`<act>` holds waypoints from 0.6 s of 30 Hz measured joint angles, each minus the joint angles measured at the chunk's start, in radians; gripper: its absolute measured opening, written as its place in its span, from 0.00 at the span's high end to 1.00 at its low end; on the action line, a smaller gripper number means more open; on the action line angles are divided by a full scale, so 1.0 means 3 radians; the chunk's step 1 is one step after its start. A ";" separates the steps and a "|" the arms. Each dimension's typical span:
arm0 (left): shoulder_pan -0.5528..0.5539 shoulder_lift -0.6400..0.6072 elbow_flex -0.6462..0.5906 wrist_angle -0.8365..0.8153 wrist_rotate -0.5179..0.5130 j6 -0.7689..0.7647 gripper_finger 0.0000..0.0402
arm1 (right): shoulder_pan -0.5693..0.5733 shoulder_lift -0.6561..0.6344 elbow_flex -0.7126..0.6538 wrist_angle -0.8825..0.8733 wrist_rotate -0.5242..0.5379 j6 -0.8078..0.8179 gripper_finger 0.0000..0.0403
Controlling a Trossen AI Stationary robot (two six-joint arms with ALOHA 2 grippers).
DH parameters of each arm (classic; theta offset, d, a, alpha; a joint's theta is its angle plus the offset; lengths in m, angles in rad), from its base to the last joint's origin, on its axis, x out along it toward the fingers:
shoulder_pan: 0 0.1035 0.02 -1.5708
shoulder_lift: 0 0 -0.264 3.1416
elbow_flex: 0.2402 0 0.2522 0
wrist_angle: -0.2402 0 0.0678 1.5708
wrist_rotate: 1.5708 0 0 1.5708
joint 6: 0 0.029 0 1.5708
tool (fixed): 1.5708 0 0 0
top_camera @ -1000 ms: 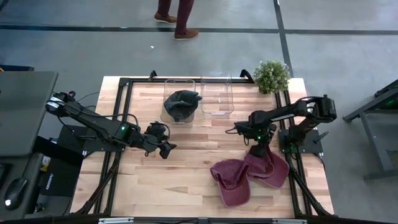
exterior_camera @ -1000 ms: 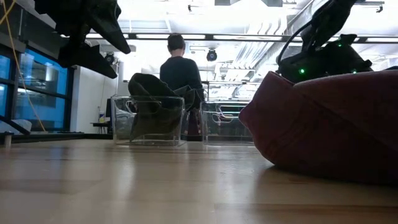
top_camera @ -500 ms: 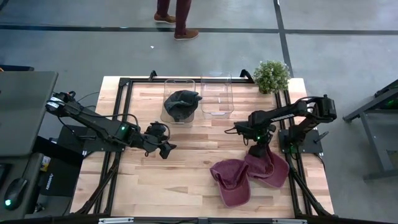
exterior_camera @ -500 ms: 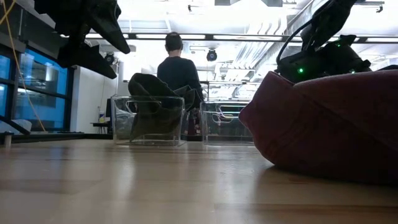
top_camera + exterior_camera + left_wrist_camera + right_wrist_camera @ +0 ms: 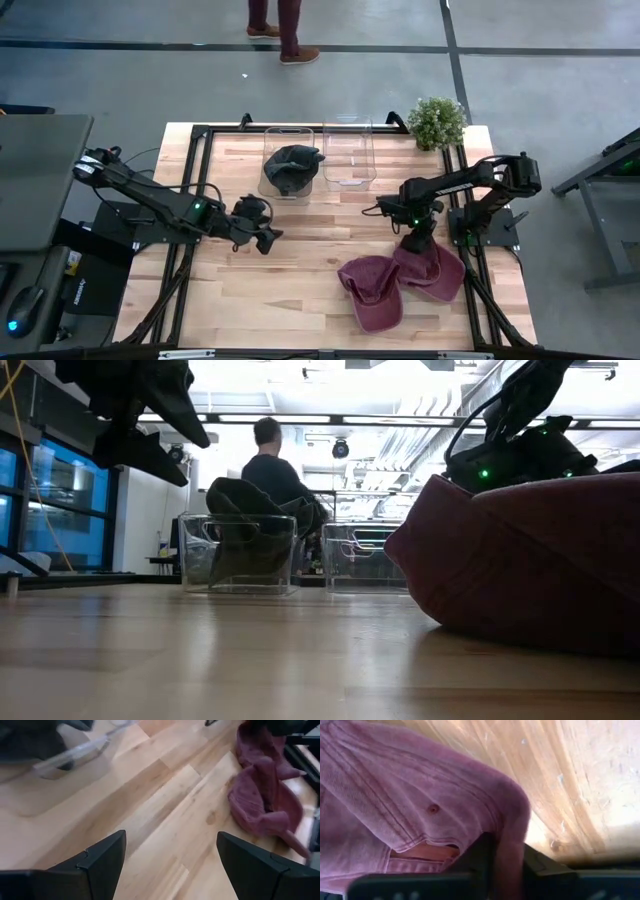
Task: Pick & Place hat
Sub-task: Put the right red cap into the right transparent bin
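Two dark arms work over the wooden table [image 5: 300, 280]. Left arm reaches in from the left edge and waits over the middle-left of the surface; left gripper [image 5: 262, 228] has its fingers wide apart, nothing between them (left wrist view shows only bare planks in the gap).

Two clear bins stand at the far edge: left bin [image 5: 288, 160] already holds a dark hat [image 5: 291, 167]; right bin [image 5: 348, 155] looks empty. Potted plant [image 5: 437, 122] sits at the far right corner. Person's legs [image 5: 283, 25] visible on the floor beyond the table.

Maroon hats [image 5: 400, 277] lie in a heap near the front right corner, apparently two, overlapping. Right gripper [image 5: 417, 240] is down on the far part of that heap. Right wrist view: fingers [image 5: 485, 857] drawn together on a fold of maroon fabric [image 5: 410, 795], cloth bunched between them.

Step in hand, as judged: grasp on a maroon hat, just at the pinch. Lift not yet made.

Next move calls for: a straight lift clear of the second hat, check that only one comes up, then carry toward the empty bin at the far edge.
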 joint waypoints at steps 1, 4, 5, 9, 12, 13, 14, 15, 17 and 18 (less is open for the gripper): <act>0.0000 -0.0028 0.0000 -0.0050 -0.0020 0.0014 0.25 | 0.0000 0.0000 0.0000 -0.0005 -0.0002 -0.0023 0.94; 0.0000 -0.0158 0.0000 -0.0156 -0.0057 0.0020 0.25 | 0.0002 0.0000 0.0000 -0.0017 0.0007 -0.0137 0.98; 0.0000 -0.0193 -0.0021 -0.0127 -0.0089 0.0049 0.25 | 0.0006 0.0000 0.0000 -0.0018 0.0021 -0.0164 0.97; 0.0000 -0.0448 -0.0236 -0.0042 -0.0121 0.0075 0.25 | 0.0082 -0.0009 0.0002 -0.0040 0.0213 -0.0254 0.99; 0.0000 -0.0717 -0.0455 0.0113 -0.0115 0.0016 0.25 | 0.0182 -0.0017 0.0053 -0.0098 0.0280 -0.0242 0.99; 0.0000 -0.0802 -0.0525 0.0138 -0.0112 -0.0004 0.25 | 0.0220 -0.0028 0.0078 -0.0117 0.0302 -0.0240 0.99; 0.0000 -0.0879 -0.0574 0.0177 -0.0113 -0.0018 0.25 | 0.0253 -0.0033 0.0112 -0.0135 0.0321 -0.0229 0.99; 0.0000 -0.0957 -0.0622 0.0248 -0.0113 -0.0028 0.25 | 0.0284 -0.0033 0.0157 -0.0160 0.0349 -0.0214 0.99; 0.0000 -0.1071 -0.0686 0.0312 -0.0105 -0.0039 0.25 | 0.0336 -0.0053 0.0257 -0.0222 0.0440 -0.0172 0.99; 0.0000 -0.1121 -0.0701 0.0300 -0.0100 -0.0041 0.25 | 0.0361 -0.0073 0.0314 -0.0256 0.0494 -0.0155 0.99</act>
